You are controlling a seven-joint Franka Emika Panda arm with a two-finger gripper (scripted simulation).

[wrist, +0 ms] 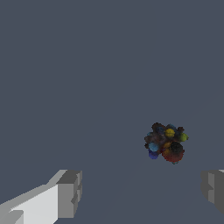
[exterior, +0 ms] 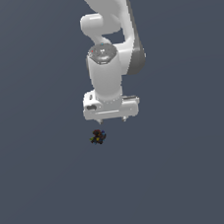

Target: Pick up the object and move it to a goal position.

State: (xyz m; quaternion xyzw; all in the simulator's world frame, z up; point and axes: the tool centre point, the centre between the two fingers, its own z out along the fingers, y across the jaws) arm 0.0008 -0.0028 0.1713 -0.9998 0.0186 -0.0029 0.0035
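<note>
Hand (exterior: 112, 120) on the white robot arm is spread wide with nothing in it, hanging just above the plain grey table (exterior: 44, 192). That tiny dark knobbly lump with red, yellow-green and blue specks (exterior: 97, 136) sits on the table just off the fingertips, not between them. Looks light, rigid and bumpy, so I'd pinch across its middle.

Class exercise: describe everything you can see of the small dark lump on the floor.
The lump is a tiny, irregular dark cluster of rounded knobs speckled red, blue and yellow-green, matte and rough-looking. It lies alone on the plain grey floor, nothing touching it. In the exterior view it sits just below the white gripper and slightly toward that view's left. The gripper's fingers are spread wide and clear of it.
</note>
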